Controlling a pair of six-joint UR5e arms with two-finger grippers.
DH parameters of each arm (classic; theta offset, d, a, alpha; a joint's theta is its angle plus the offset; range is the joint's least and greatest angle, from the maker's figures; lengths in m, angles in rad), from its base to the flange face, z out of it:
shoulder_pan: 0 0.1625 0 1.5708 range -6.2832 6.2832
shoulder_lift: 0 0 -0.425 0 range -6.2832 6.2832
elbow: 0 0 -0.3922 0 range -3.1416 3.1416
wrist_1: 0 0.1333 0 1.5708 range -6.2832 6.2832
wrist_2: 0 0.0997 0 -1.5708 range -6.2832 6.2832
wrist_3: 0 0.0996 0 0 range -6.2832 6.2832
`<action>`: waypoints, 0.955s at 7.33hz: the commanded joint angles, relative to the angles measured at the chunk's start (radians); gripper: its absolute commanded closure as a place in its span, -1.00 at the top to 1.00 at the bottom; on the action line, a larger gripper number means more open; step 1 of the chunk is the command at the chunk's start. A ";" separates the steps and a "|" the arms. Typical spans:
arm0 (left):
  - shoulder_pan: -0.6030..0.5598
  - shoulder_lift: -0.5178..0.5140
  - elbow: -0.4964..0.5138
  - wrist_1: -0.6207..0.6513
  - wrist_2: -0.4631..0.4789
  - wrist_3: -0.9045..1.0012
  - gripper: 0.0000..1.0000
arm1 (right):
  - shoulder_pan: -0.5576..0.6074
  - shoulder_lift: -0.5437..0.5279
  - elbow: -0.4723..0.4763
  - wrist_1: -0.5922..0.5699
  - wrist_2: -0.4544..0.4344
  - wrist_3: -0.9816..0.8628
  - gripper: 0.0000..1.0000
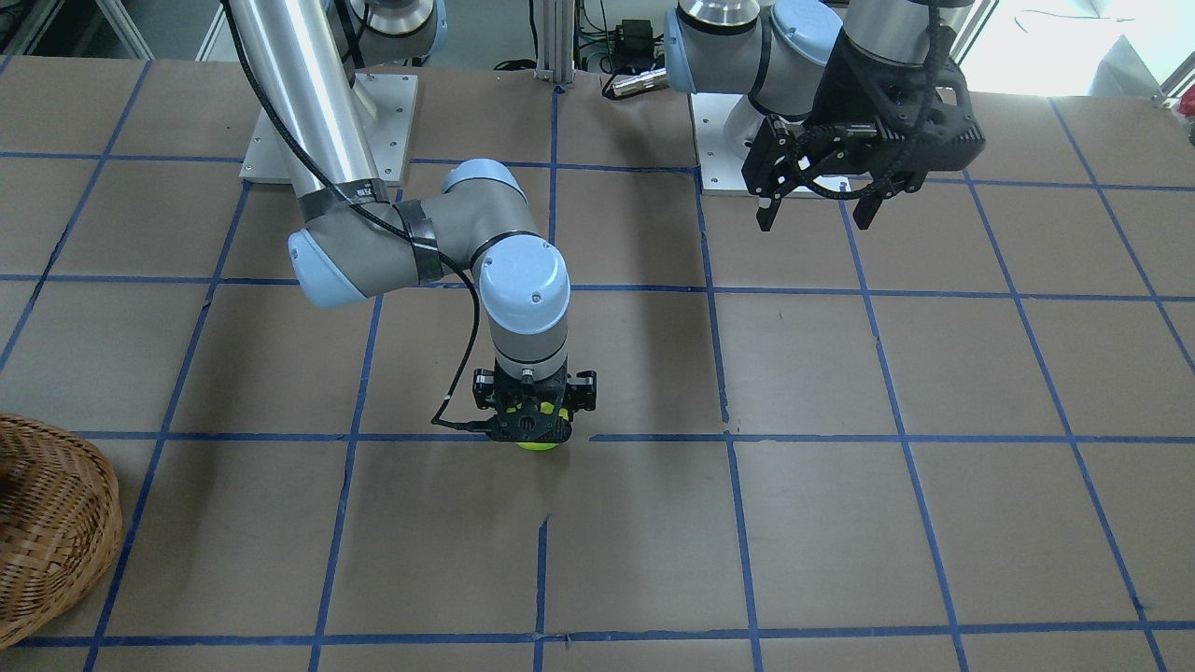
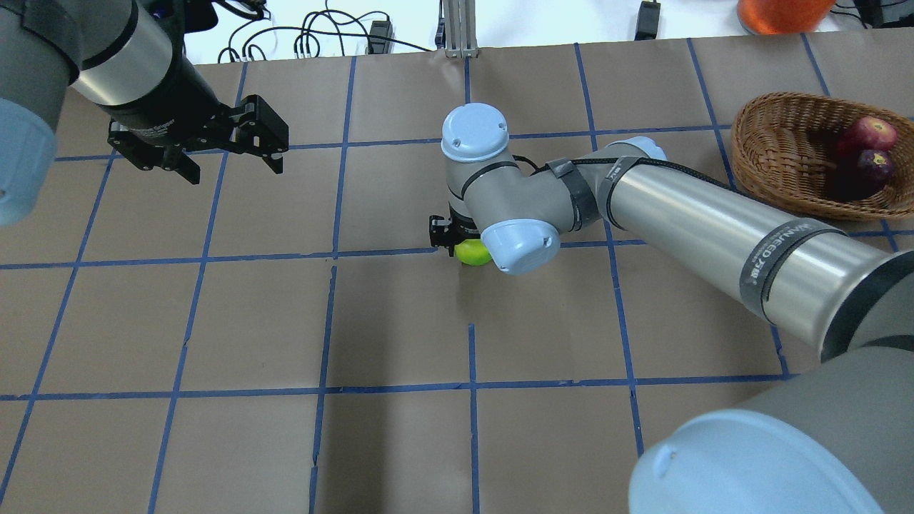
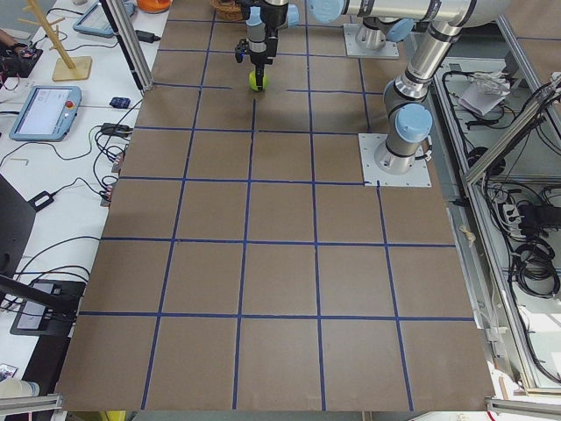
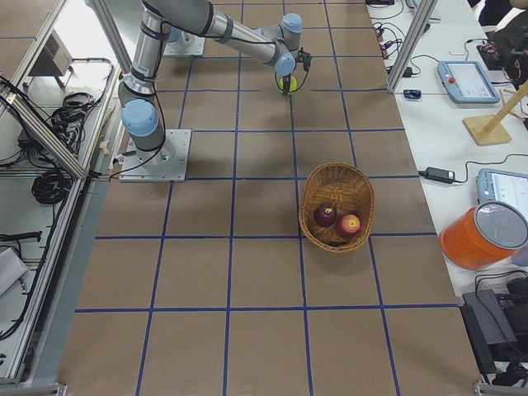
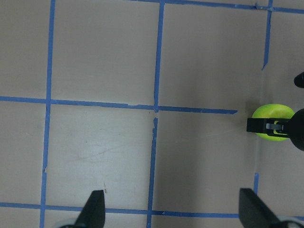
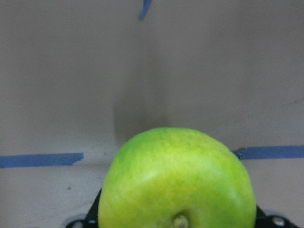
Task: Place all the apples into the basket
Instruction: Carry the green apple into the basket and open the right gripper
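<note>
The lime green apple (image 6: 175,180) sits between the jaws of my right gripper (image 1: 533,427) near the table's middle, on a blue tape line. It also shows in the overhead view (image 2: 471,252) and the left wrist view (image 5: 271,114). The gripper points straight down and is closing on it, at or just above the table. The red apple (image 2: 872,132) and the dark purple apple (image 2: 875,164) lie in the wicker basket (image 2: 778,143) at my far right. My left gripper (image 2: 232,165) is open and empty, held high over the table's left side.
The table is brown paper with a blue tape grid. The basket's edge shows at the front-facing view's lower left (image 1: 56,523). An orange container (image 4: 483,235) and tablets stand off the table's far edge. The arm bases (image 4: 157,153) are bolted on the robot's side.
</note>
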 commanded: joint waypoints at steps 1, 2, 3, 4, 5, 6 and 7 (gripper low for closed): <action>0.000 0.006 -0.003 0.000 0.002 0.000 1.00 | -0.151 -0.066 -0.107 0.162 0.016 -0.109 -1.00; 0.000 0.006 -0.003 0.000 0.000 0.000 1.00 | -0.289 -0.094 -0.162 0.270 0.014 -0.286 -1.00; 0.000 0.006 -0.005 0.000 0.000 0.000 1.00 | -0.419 -0.103 -0.220 0.304 0.005 -0.437 -1.00; -0.002 0.004 -0.003 -0.002 0.000 0.000 1.00 | -0.550 -0.090 -0.271 0.350 0.001 -0.648 -1.00; -0.002 0.006 0.003 -0.020 0.005 0.000 1.00 | -0.675 -0.069 -0.291 0.354 -0.001 -0.805 -1.00; -0.003 0.010 0.003 -0.038 0.008 0.000 1.00 | -0.772 -0.046 -0.302 0.339 -0.007 -0.920 -1.00; -0.002 0.010 0.005 -0.040 0.008 0.000 1.00 | -0.823 0.005 -0.307 0.293 -0.010 -1.048 -1.00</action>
